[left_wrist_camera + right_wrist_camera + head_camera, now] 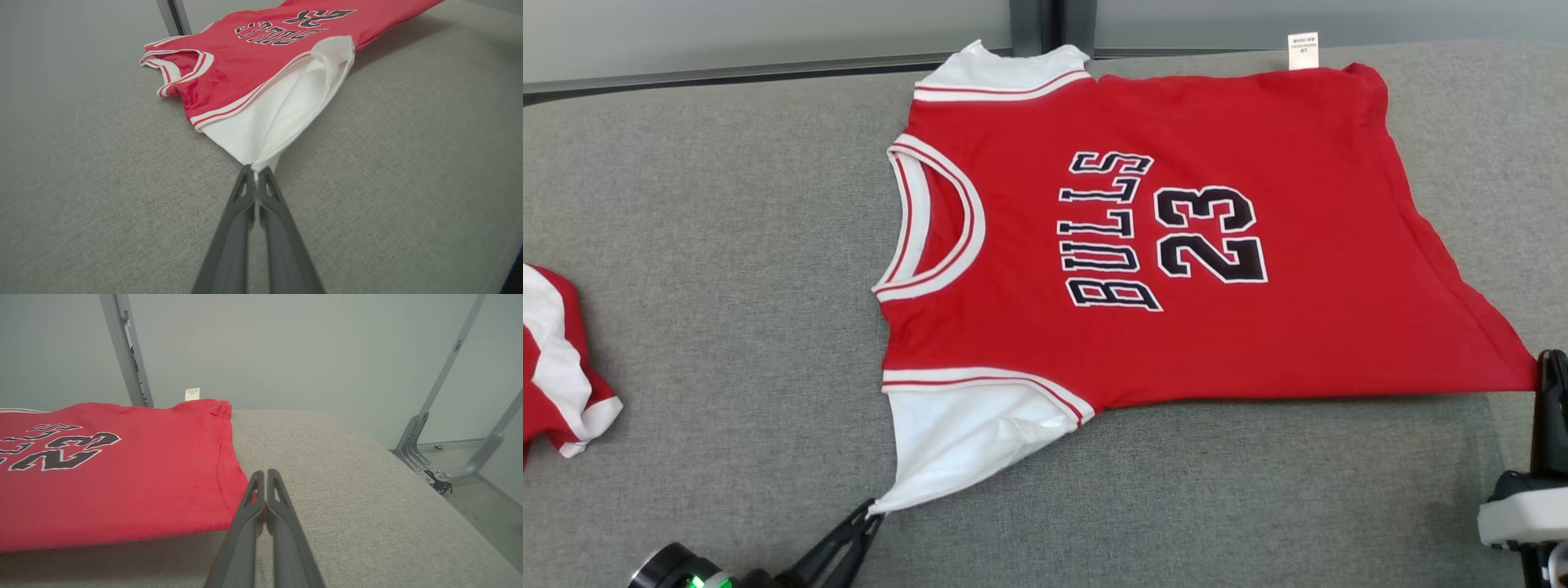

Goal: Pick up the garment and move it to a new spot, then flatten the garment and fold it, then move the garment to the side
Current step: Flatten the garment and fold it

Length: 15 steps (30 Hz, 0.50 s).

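Observation:
The garment (pixel 1176 327) is a red jersey with white sleeves and "BULLS 23" on it, spread on the grey padded table (pixel 727 245), neck to the left. My left gripper (pixel 872 510) is shut on the tip of the near white sleeve (pixel 286 110), pulling it to a point; in the left wrist view that gripper (pixel 256 171) holds the cloth at its fingertips. My right gripper (pixel 1550 359) is shut on the near hem corner at the right. In the right wrist view the gripper (pixel 264 475) pinches the red hem (pixel 122 490), whose near edge is lifted slightly off the table.
Another red and white piece of cloth (pixel 556 359) lies at the table's left edge. A grey metal post (pixel 1036 24) stands behind the table against the pale wall. The table's right edge drops toward metal brackets (pixel 429 457) on the floor.

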### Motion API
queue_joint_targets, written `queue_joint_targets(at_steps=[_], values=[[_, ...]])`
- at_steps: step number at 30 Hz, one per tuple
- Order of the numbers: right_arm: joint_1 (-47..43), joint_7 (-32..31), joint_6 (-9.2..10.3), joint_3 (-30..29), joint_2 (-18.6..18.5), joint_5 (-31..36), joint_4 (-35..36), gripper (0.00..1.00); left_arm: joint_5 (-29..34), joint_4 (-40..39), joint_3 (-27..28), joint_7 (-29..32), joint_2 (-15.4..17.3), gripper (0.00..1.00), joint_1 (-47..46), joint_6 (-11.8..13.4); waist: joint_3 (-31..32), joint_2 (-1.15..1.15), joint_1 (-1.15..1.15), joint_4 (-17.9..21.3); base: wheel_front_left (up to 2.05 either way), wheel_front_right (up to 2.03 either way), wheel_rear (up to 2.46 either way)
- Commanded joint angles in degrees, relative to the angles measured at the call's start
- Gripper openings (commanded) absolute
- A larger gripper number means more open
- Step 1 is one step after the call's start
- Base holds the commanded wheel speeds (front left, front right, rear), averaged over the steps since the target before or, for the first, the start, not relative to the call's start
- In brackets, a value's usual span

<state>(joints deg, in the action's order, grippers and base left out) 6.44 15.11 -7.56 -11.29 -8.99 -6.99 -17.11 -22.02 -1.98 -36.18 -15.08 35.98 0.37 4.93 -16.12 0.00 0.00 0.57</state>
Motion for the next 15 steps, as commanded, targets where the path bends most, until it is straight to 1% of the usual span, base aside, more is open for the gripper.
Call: queue_joint_targets(at_steps=[1, 3, 5, 7, 9, 10, 12, 15], values=[[-2.35, 0.06, 0.14, -1.21, -0.91, 0.56, 2.06, 0.00, -0.37, -3.32, -0.61, 1.58, 1.54, 0.00, 1.89, 0.12, 0.56, 0.00, 0.00, 0.14, 0.00, 0.00, 0.00], [-4.27, 0.06, 0.14, -1.90, -0.74, 1.26, 3.86, 0.00, -1.67, -6.86, -1.37, 3.65, 2.53, 0.00, 3.72, -0.68, 0.98, 0.00, 0.00, 0.20, 0.00, 0.00, 0.00], [-5.94, 0.05, 0.14, -2.37, -0.32, 2.30, 5.61, 0.00, -2.48, -10.53, -1.06, 6.05, 4.14, 0.00, 4.27, -0.60, 1.48, 0.00, 0.00, 0.24, 0.00, 0.00, 0.00], [-6.66, 0.06, 0.13, -2.68, 0.03, 2.94, 6.49, 0.00, -2.86, -13.71, -0.29, 8.01, 5.08, 0.00, 2.95, -0.39, 1.98, 0.00, 0.00, 0.27, 0.00, 0.00, 0.00], [-6.16, 0.06, 0.13, -2.43, 0.59, 3.57, 5.96, 0.00, -2.98, -15.25, 0.53, 9.45, 6.10, 0.00, 0.63, -1.09, 2.32, 0.00, 0.00, 0.39, 0.00, 0.00, 0.00], [-5.32, 0.05, 0.14, -2.21, 0.92, 3.71, 5.24, 0.00, -2.38, -15.16, 0.55, 10.10, 6.44, 0.00, -0.92, -1.83, 2.41, 0.00, 0.00, 0.49, 0.00, 0.00, 0.00], [-2.79, -0.32, 0.13, -2.01, 1.38, 4.01, 3.29, 0.00, -2.34, -13.74, 0.60, 11.15, 5.52, 0.00, -4.63, -3.33, 2.37, 0.00, 0.00, 0.88, 0.00, 0.00, 0.00], [1.65, -0.74, 0.13, -2.00, 1.53, 5.60, -1.27, 0.00, -0.98, -8.65, -0.19, 11.64, 3.91, 0.00, -11.79, -6.59, 1.45, 0.00, 0.00, 1.06, 0.00, 0.00, 0.00]])
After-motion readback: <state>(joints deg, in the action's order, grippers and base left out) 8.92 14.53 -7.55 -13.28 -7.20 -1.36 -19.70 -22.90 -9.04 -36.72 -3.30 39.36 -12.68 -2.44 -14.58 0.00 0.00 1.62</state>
